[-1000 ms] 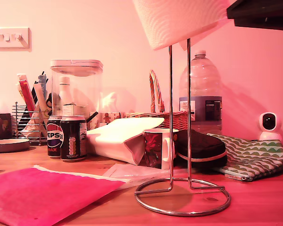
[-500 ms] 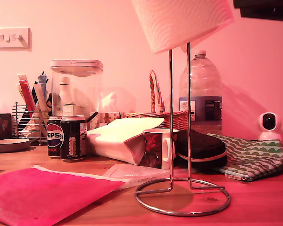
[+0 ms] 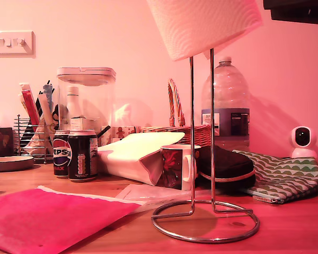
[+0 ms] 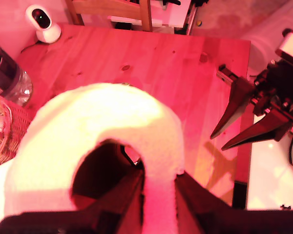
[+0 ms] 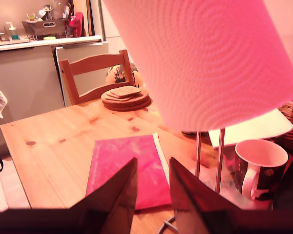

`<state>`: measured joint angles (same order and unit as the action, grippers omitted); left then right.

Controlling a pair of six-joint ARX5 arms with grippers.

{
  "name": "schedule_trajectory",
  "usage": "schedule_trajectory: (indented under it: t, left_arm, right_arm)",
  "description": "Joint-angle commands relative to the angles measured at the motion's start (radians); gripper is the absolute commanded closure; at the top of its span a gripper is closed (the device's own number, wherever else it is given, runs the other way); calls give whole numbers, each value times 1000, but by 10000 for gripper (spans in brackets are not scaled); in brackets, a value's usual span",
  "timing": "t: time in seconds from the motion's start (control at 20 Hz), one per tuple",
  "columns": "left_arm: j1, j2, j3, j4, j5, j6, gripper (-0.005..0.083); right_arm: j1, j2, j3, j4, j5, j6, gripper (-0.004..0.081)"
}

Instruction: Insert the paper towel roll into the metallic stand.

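Note:
The paper towel roll [image 3: 204,24] hangs at the top of the exterior view, tilted, its lower end right at the tips of the metallic stand [image 3: 212,106] rods. Whether the loop's top is inside the core is hidden. In the first wrist view my first gripper [image 4: 158,175] is shut on the paper towel roll [image 4: 102,117], one finger in the core and one outside its wall. My second gripper [image 5: 152,163] is open and holds nothing, beside the paper towel roll [image 5: 205,58] and the stand's rods [image 5: 218,161]. The first wrist view also shows that second gripper [image 4: 218,142] past the table edge.
Behind the stand sit a mug [image 3: 175,166], a black pouch [image 3: 225,166], a white bag [image 3: 135,153], a water bottle [image 3: 225,106] and two cans [image 3: 74,156]. A pink sheet [image 3: 47,217] lies at the exterior view's front left. A dark arm part [image 3: 297,10] crosses its top right corner.
The dark arm part at the exterior view's top right has drawn up and to the right. The roll has barely shifted and stays over the rods.

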<state>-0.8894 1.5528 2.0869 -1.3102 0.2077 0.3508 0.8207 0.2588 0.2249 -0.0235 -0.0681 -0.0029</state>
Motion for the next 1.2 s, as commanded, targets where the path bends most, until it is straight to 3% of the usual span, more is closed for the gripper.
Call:
schedule_trajectory:
  t: [0.0, 0.35, 0.5, 0.6, 0.7, 0.8, 0.9, 1.0, 1.15]
  left_arm:
    - [3, 89, -76, -61, -13, 21, 797]
    - [-4, 89, -69, -61, -19, 27, 744]
    - [-4, 89, -69, -61, -18, 42, 744]
    - [-11, 89, -69, -61, -19, 42, 744]
    - [-16, 89, -69, -61, -23, 42, 744]
    - [-23, 89, -69, -61, -34, 42, 744]
    - [-31, 89, -69, -61, -34, 43, 745]
    - [-37, 89, -69, -61, -46, 49, 750]
    - [-37, 89, -69, -61, -58, 50, 755]
  right_arm:
    - [6, -5, -15, 11, 1, 4, 593]
    - [5, -5, -15, 24, 6, 11, 555]
    - [5, -5, -13, 54, 64, 16, 553]
    - [3, -5, -13, 72, 100, 61, 552]
    - [-2, -5, 2, 60, 131, 272, 509]
    - [-12, -5, 28, 63, 131, 369, 451]
    - [-30, -5, 72, 38, 135, 379, 447]
    - [-56, -2, 134, -71, 148, 372, 415]
    - [-85, 15, 201, -163, 145, 470, 381]
